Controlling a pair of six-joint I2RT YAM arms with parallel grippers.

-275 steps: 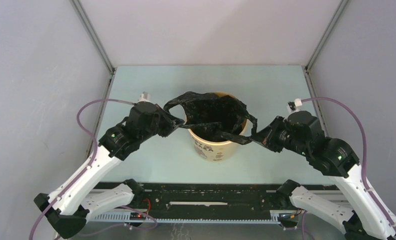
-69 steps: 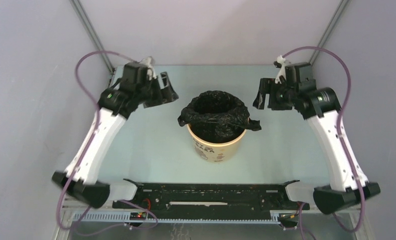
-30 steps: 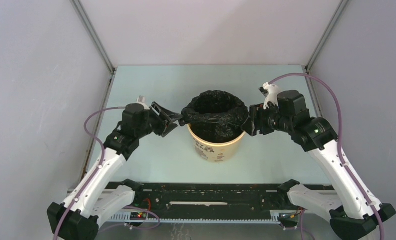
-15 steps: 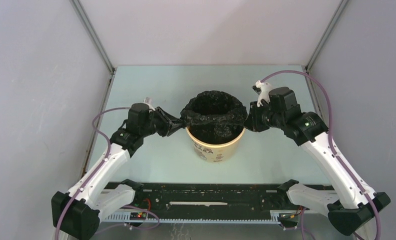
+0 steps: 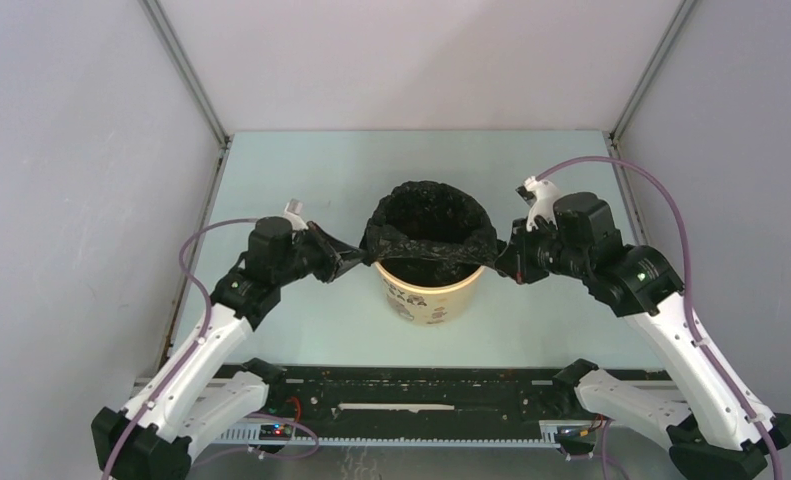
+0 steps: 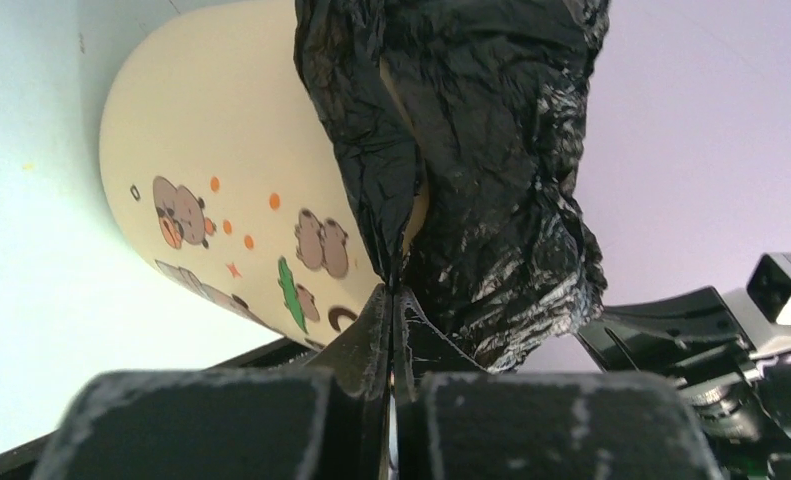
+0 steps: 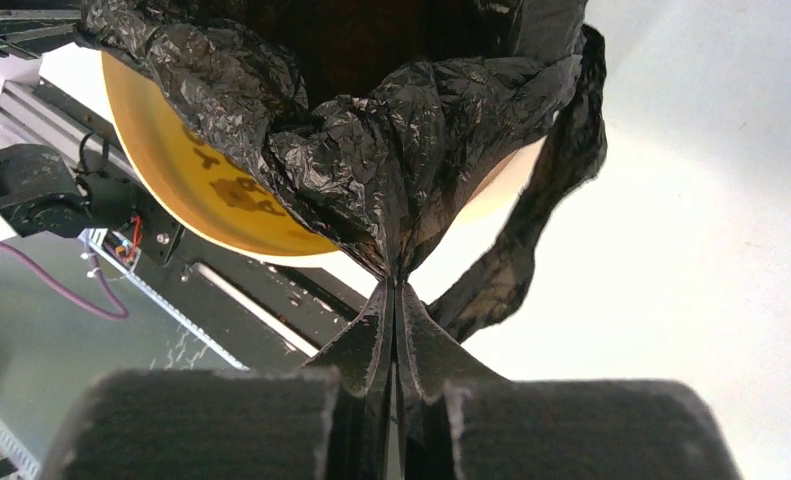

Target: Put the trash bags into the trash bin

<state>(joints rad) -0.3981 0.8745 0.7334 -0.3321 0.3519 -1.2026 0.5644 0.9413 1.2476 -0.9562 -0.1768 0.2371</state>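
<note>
the bag point(image 5: 431, 213) lines the bucket point(image 5: 433, 296) on the bench point(image 5: 301, 170), front edge not yet over its lip; depth inside is unclear. left pincer point(image 5: 349, 258) and right pincer point(image 5: 505, 262) each clench a pinch of film. uneven tugs could tear it or tip the bucket.

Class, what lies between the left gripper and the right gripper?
The trash bin, lined with the trash bag, as the top external view shows. The left gripper and right gripper each pinch the bag's edge.
</note>
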